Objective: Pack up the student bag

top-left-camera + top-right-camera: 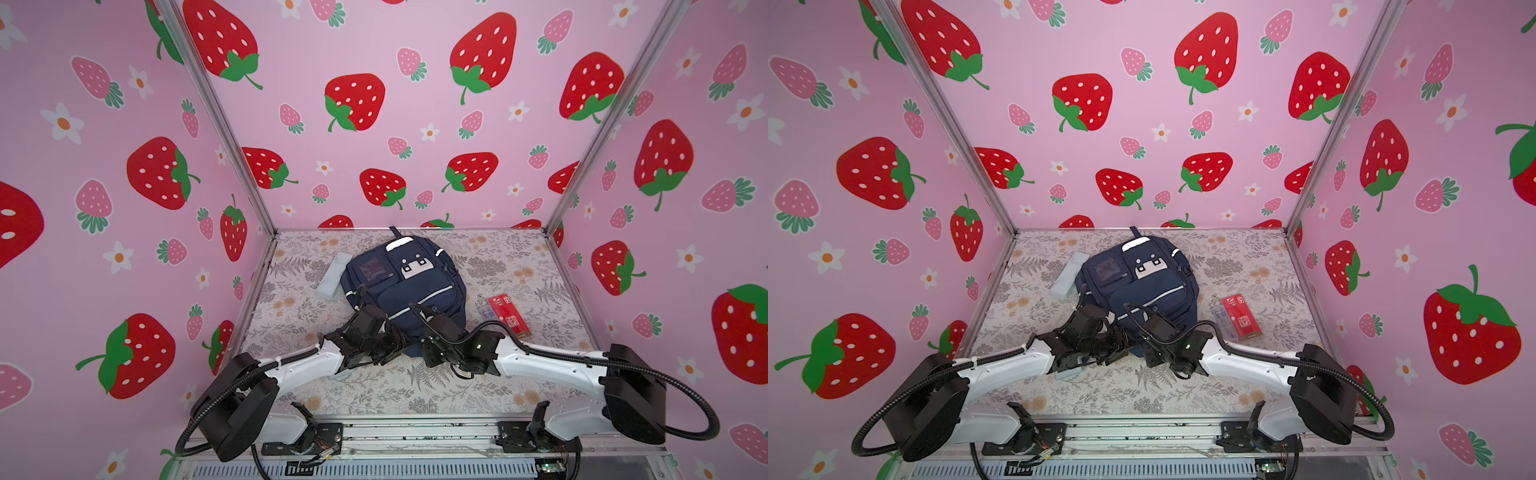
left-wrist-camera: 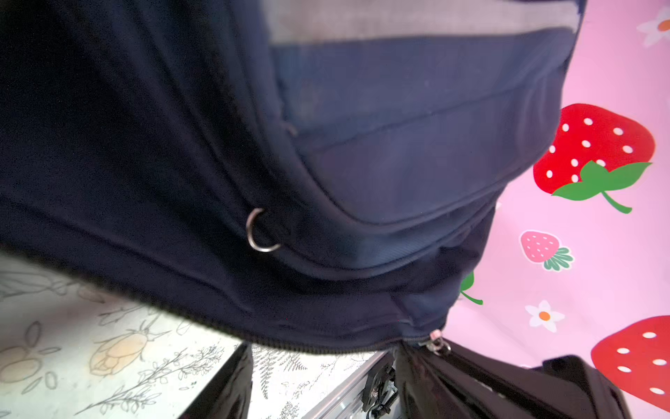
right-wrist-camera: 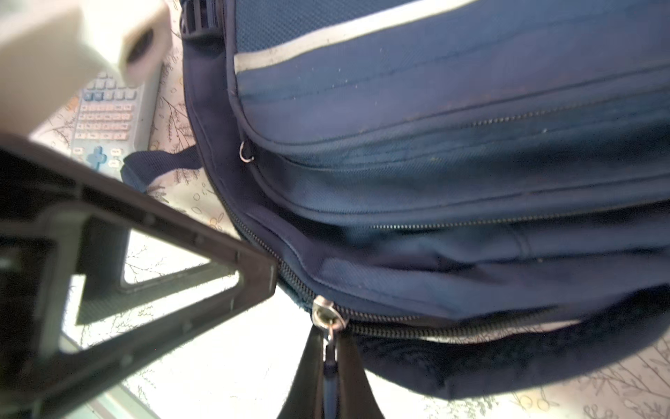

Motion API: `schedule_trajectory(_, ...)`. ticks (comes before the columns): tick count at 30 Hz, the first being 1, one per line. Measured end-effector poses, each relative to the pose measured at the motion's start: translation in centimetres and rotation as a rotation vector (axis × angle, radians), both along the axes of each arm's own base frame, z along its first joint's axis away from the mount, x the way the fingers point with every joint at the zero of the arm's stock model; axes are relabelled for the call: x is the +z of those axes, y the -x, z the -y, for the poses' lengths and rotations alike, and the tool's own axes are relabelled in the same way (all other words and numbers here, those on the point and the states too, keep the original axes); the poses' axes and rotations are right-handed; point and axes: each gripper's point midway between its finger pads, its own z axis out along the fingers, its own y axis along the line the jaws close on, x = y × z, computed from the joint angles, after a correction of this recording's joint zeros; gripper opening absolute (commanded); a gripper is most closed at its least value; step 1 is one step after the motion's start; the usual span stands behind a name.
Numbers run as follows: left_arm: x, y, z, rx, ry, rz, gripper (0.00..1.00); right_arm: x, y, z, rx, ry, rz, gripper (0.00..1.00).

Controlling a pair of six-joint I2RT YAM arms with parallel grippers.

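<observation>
2 arms (image 1: pixel 299 365) hide the near edge of the student bag (image 1: pixel 409 286): right gripper (image 3: pixel 328 362) pinched on its zipper pull (image 3: pixel 326 313), left gripper (image 1: pixel 395 347) spread wide near a calculator (image 3: pixel 105 119).

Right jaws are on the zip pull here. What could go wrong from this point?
The right gripper pinches only the small zipper pull; a tug may slip off it. The left gripper stands open beside the student bag, so nothing pins the fabric and the bag may slide instead of unzipping. The calculator lies close by the left arm and could get knocked.
</observation>
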Motion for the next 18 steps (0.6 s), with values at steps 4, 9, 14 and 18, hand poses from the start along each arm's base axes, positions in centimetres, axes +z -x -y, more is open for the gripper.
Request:
schedule_trajectory(4,1.1,-1.1,-0.1,0.026,-0.001,0.028,0.65,0.7,0.5,-0.2,0.01,-0.005,0.003,0.0)
schedule_trajectory(9,1.3,-1.8,-0.5,0.047,-0.005,0.038,0.45,1.7,1.1,-0.9,0.03,-0.019,0.008,0.0)
schedule_trajectory(14,0.7,-2.0,-1.0,0.053,-0.021,0.013,0.1,2.0,1.3,-0.9,0.033,-0.007,0.011,0.0)
schedule_trajectory(18,0.9,-1.8,-1.1,0.033,-0.047,0.003,0.0,2.1,1.1,-0.5,0.023,0.005,0.024,0.0)
